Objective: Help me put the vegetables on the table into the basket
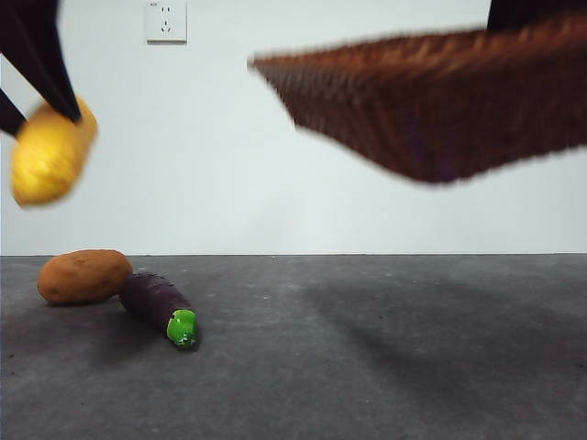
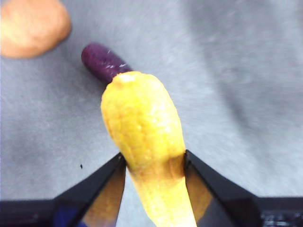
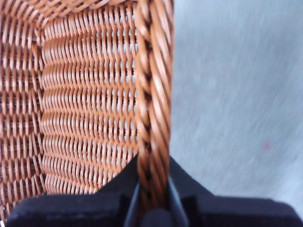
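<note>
Well above the table (image 1: 367,367) hangs the basket (image 1: 440,101), tilted, its braided rim clamped between the jaws of the right gripper (image 3: 152,198). Off to the basket's side and about level with it hangs the corn (image 1: 50,151), pinched in the left gripper (image 2: 154,165). Below the corn, on the table, lie the potato (image 1: 84,276) and, just beside it, the eggplant (image 1: 158,307), green cap toward the camera.

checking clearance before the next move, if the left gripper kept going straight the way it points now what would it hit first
Judging by the left wrist view, the left gripper, shut on the corn, points down toward the eggplant on the table. The corn's tip would likely meet the eggplant first, though depth is unclear.
</note>
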### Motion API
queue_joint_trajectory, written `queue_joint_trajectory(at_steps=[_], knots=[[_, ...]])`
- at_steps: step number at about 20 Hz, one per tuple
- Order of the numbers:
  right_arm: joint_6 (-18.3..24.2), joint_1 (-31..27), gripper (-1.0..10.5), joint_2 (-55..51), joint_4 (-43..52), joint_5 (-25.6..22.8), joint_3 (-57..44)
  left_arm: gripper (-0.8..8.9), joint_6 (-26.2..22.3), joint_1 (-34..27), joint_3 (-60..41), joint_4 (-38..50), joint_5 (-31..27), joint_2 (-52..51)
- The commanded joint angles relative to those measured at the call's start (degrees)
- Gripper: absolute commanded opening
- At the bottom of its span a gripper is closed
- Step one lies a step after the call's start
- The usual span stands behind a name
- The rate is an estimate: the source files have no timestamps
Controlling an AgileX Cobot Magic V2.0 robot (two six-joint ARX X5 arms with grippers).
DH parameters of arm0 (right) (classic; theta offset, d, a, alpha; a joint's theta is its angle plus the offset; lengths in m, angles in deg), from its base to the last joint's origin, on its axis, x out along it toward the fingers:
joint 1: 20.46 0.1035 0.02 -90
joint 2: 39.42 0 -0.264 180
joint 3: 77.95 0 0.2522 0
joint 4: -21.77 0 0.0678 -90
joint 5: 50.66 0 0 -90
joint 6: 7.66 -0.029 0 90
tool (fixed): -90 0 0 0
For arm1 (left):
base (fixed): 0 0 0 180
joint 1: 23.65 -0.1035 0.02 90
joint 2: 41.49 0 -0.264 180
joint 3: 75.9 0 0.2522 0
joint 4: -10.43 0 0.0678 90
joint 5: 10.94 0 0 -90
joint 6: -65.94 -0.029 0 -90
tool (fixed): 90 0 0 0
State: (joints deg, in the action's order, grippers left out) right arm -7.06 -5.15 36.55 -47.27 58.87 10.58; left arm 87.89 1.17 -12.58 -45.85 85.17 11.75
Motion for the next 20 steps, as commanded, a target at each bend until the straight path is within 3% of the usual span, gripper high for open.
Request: queue_joint_trajectory(at_steps=[1, 4, 8, 10, 14, 16, 20], knots=[[-4.48, 0.04, -0.1, 0.04, 4.79, 1.4, -6.51, -0.08, -2.05, 0.94, 0.02, -1.49, 0.35, -6.16], [-9.62, 0.66, -0.1, 0.04, 12.85, 5.99, -13.92, -0.08, 0.04, 2.93, 0.02, -1.07, 3.74, -11.08], [-14.56, 6.27, -0.1, 0.07, 18.95, 3.26, -17.73, -0.08, 5.16, 10.1, 0.02, 7.19, 5.42, -9.2], [-16.65, 9.9, -0.1, 0.07, 20.57, 0.02, -17.73, -0.08, 8.0, 15.61, 0.02, 13.75, 5.92, -5.05], [-20.11, 13.68, -0.1, 0.83, 24.15, -0.42, -17.73, -0.08, 13.22, 26.01, 0.02, 25.94, 5.84, 8.79], [-20.09, 14.34, -0.1, 1.07, 23.43, -1.53, -17.73, -0.08, 16.68, 27.76, 0.04, 32.06, 5.84, 15.28], [-20.02, 14.36, -0.1, 1.07, 22.64, -1.73, -17.73, -0.08, 19.8, 27.76, 0.04, 33.79, 2.36, 22.88]])
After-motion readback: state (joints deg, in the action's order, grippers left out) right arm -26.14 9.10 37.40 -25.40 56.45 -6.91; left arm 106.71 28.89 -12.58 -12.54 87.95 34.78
